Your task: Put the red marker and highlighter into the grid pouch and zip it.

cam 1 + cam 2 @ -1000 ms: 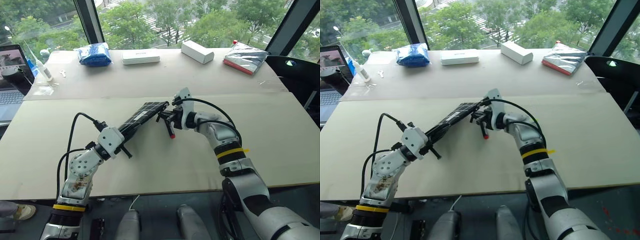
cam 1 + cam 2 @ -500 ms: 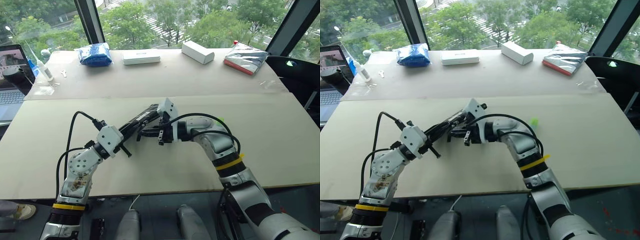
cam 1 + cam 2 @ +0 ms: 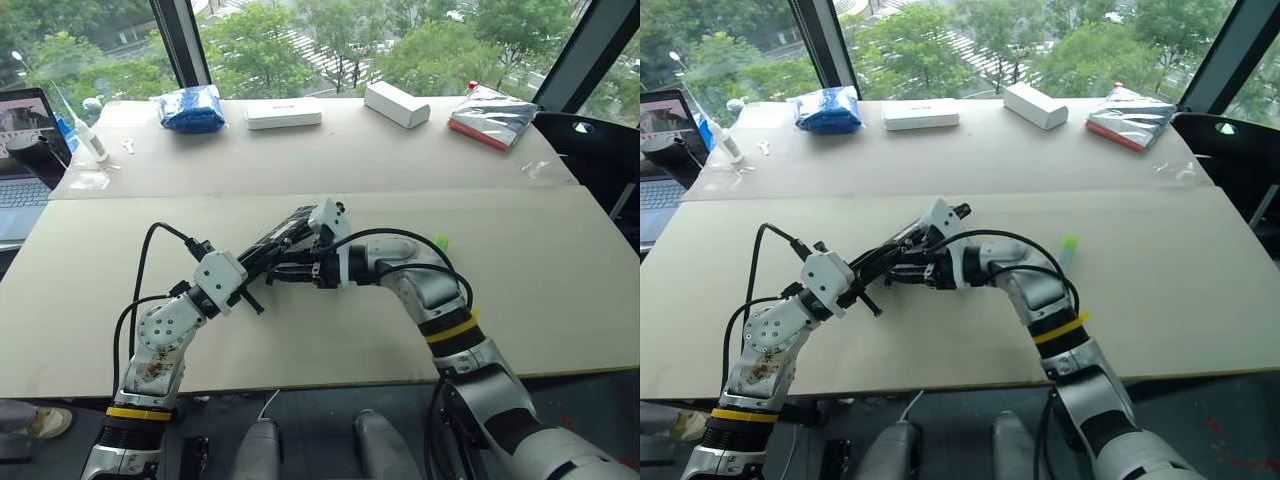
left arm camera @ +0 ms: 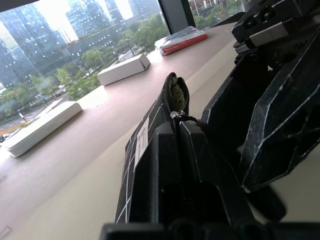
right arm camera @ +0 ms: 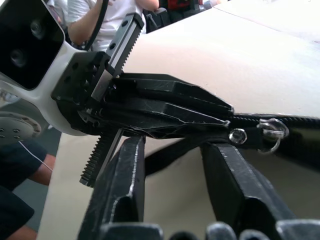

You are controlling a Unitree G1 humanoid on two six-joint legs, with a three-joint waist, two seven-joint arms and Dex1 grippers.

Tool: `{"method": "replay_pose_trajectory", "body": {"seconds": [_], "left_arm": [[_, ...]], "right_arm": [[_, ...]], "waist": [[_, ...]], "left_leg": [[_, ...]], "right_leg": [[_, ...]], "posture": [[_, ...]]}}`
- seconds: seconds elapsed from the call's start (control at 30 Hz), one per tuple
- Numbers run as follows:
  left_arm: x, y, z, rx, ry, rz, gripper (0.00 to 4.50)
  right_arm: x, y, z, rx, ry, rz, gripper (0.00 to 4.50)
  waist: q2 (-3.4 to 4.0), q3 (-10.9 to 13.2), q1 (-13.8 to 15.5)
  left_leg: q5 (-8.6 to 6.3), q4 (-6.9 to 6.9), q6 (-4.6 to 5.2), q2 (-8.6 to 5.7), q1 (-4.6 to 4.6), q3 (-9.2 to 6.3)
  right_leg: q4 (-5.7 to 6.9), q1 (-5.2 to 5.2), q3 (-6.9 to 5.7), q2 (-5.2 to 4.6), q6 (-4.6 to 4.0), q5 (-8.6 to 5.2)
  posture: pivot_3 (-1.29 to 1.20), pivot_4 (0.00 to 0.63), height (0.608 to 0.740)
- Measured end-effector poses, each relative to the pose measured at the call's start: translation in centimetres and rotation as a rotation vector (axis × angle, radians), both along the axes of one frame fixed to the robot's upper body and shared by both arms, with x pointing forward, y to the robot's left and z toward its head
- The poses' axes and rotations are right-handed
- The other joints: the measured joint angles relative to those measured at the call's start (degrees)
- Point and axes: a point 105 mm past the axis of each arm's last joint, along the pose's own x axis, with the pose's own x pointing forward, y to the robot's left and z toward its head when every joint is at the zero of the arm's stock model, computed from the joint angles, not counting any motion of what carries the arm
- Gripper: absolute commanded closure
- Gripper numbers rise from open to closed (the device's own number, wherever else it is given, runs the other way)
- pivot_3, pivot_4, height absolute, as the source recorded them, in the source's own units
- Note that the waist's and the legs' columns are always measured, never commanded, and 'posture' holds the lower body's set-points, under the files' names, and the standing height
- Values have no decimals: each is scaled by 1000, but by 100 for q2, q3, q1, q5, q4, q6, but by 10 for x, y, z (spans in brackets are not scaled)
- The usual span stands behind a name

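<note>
right pincer (image 5: 172, 165) moved along grid pouch (image 3: 285, 236), red marker hidden by right arm; fingers spread astride zipper pull (image 5: 272, 131). left pincer (image 4: 177, 145) pinching pouch end.

The left hand (image 3: 872, 271) holds the grid pouch (image 3: 902, 250) above the desk (image 3: 1160, 280), with the right hand (image 3: 902, 274) alongside and the highlighter (image 3: 1068, 245) lying well apart.

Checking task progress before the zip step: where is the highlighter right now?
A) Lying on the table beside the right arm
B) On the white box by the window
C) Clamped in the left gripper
A: the highlighter lies on the table beside the right arm, its yellow-green cap showing.
</note>
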Motion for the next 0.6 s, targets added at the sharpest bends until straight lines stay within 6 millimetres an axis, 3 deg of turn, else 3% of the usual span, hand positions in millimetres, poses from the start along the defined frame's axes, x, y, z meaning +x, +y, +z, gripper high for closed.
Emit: {"method": "replay_pose_trajectory", "body": {"seconds": [0.17, 0.3, 0.4, 0.6], "left_arm": [[-1, 2, -2, 2, 7, 5, 4500], [-2, 6, -3, -2, 12, 17, 4500], [-4, 8, -6, -8, 22, 21, 4500], [-6, 12, -7, -8, 33, 22, 4500]], "right_arm": [[-20, -39, 37, 91, -60, 44, 1650], [-31, -68, 31, 48, -79, -6, 1650], [-17, -95, 18, -69, -106, -194, 1650], [28, -170, -2, -258, -52, -759, 1650]], "waist": [[0, 0, 3], [-1, 0, -2], [-3, 0, 0], [-4, 1, 3]], "left_leg": [[0, -2, 0, 2, 4, -1], [0, 1, 0, 0, 3, 1], [0, 0, 0, 0, 4, 3], [0, 0, 0, -1, 2, 5]], "right_leg": [[-1, 2, -2, 1, 1, -1], [-2, 3, 1, 1, 2, -1], [-3, 3, 2, 1, 2, -2], [-6, 1, 6, 1, 2, -2]], "posture": [[0, 150, 740], [0, 150, 740], [0, 150, 740], [0, 150, 740]]}}
